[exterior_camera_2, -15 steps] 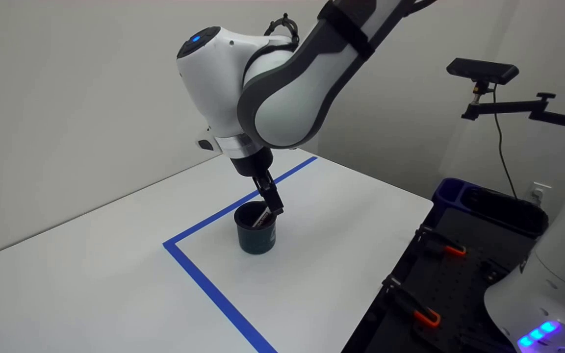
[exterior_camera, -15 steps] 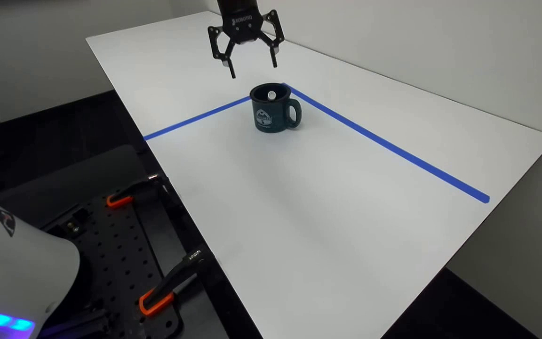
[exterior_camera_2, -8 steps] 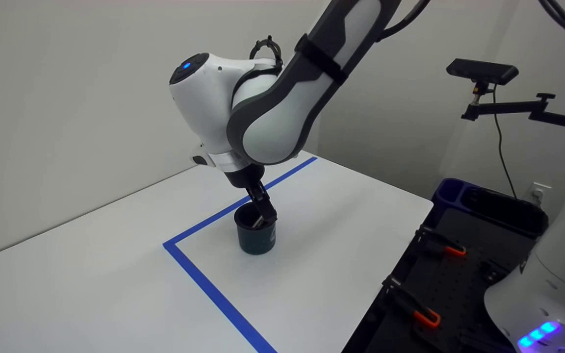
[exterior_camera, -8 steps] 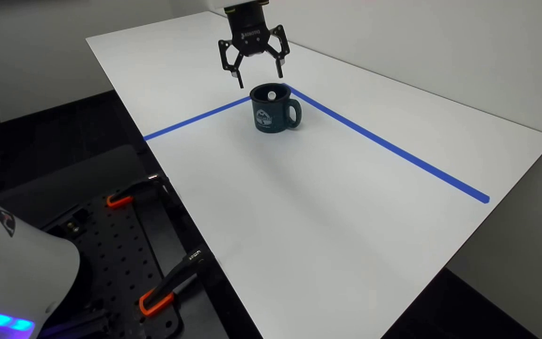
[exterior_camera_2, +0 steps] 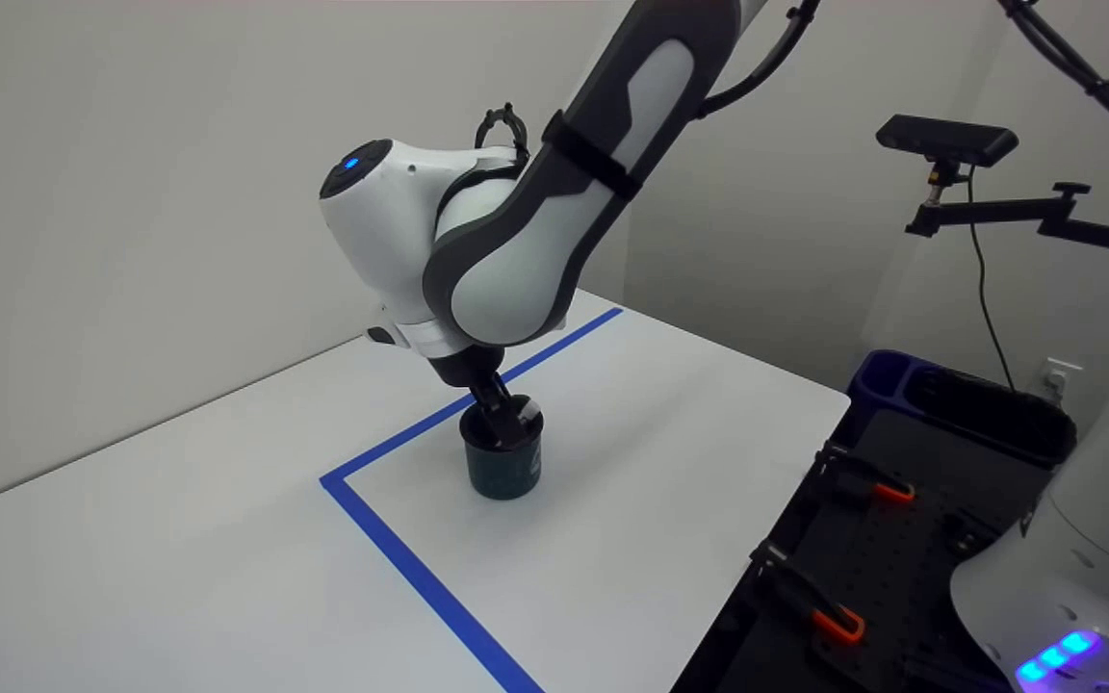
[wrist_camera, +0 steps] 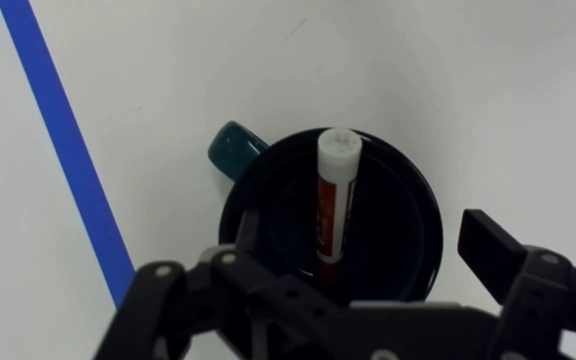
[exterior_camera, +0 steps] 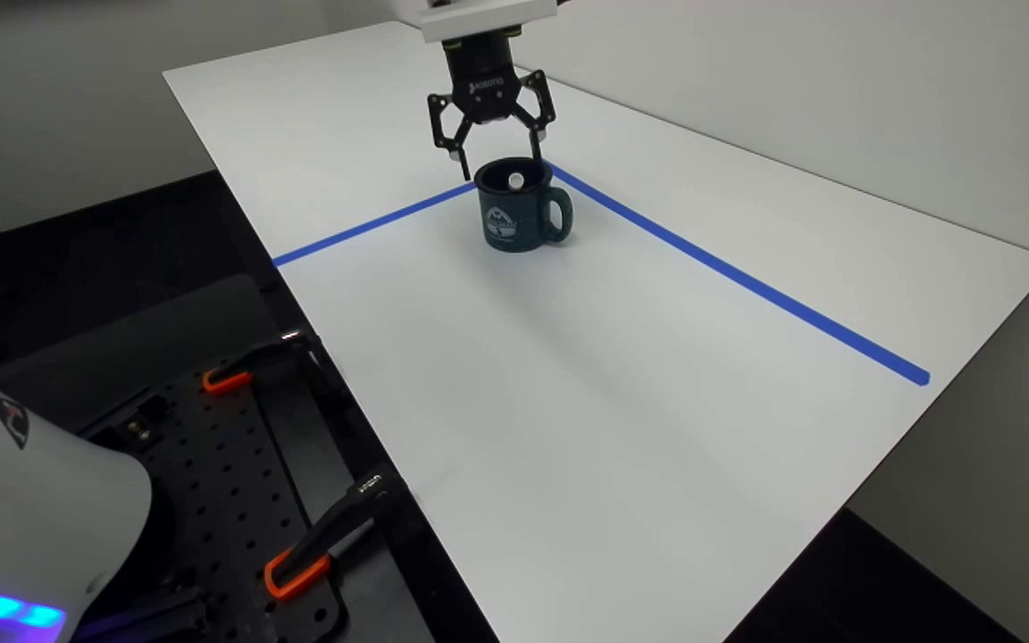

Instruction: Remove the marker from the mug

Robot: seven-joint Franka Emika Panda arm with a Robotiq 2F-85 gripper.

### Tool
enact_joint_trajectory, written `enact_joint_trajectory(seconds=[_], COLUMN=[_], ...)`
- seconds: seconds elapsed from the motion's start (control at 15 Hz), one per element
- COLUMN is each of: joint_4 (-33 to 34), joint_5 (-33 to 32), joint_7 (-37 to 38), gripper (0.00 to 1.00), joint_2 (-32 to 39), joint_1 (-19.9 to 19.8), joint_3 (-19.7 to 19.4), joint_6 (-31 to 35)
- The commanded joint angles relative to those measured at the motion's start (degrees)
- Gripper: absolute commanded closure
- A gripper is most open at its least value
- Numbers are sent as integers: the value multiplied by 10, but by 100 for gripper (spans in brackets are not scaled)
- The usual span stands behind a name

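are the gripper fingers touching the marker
Apart: the wrist view shows the fingers spread wide, with a visible gap on each side of the marker.

All views look down on the mug [exterior_camera: 520, 212], wrist nearest

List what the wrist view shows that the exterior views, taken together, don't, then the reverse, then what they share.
Only the wrist view: the red label along the barrel of the marker.

Only the exterior views: the pale logo on the side of the mug, the black-and-orange clamps, and the robot's white base with its blue lights.

Shared: the marker's white end in the mug, blue tape on the white table, and the gripper, jaws apart.
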Motion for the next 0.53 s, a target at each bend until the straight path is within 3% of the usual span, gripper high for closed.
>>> enact_joint_trajectory(seconds=[0.0, 0.07, 0.27, 0.47], joint_4=[28, 32, 41, 44], joint_5=[-10, -10, -8, -5], joint_7=[-12, -12, -14, -15], gripper=[0, 0, 32, 39], joint_2=[17, 20, 24, 25], joint_1=[8, 8, 8, 6], joint_3=[-10, -11, -11, -12], joint_6=[-4, -5, -7, -8])
